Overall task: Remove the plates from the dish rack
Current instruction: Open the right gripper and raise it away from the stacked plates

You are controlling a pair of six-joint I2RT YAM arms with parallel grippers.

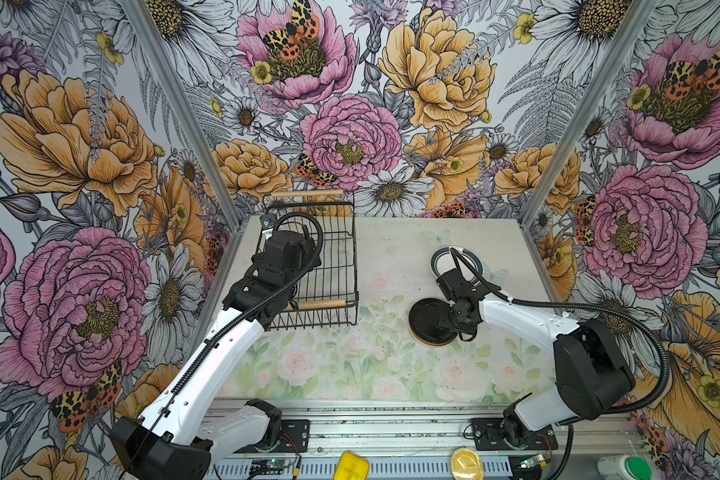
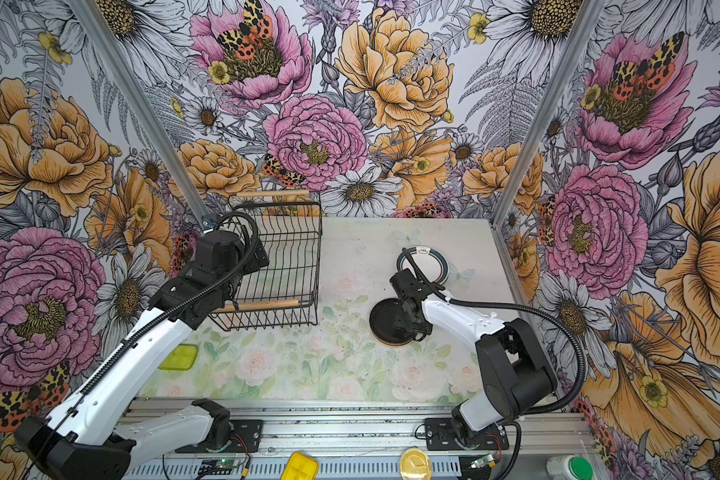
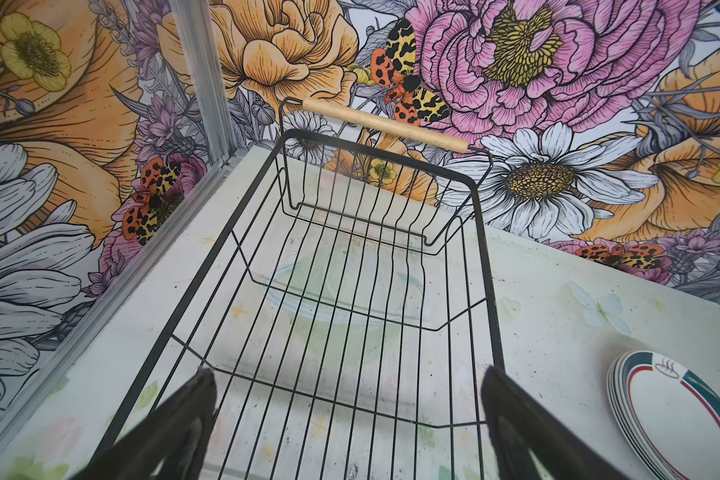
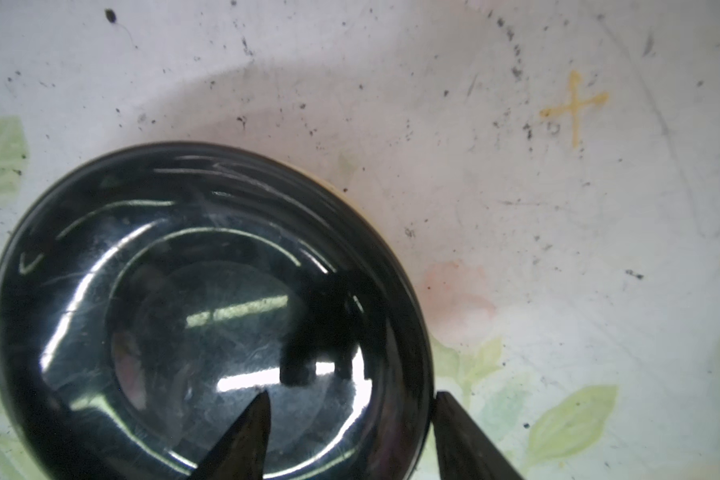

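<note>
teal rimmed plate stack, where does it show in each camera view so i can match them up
Top views: in both, the teal-rimmed plate stack sits right of centre, about mid-height.
Left wrist: in the picture's lower right corner, cut off by the frame.
Right wrist: not in it.
Shared landmark: the dish rack, left of the stack in all three.

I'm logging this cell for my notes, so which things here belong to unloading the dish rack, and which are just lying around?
Part of the job: dish rack; white teal-rimmed plates; small plates, black one on top.
Lying about: yellow-green box; yellow box; round yellow lid; white jar with a green lid.
</note>
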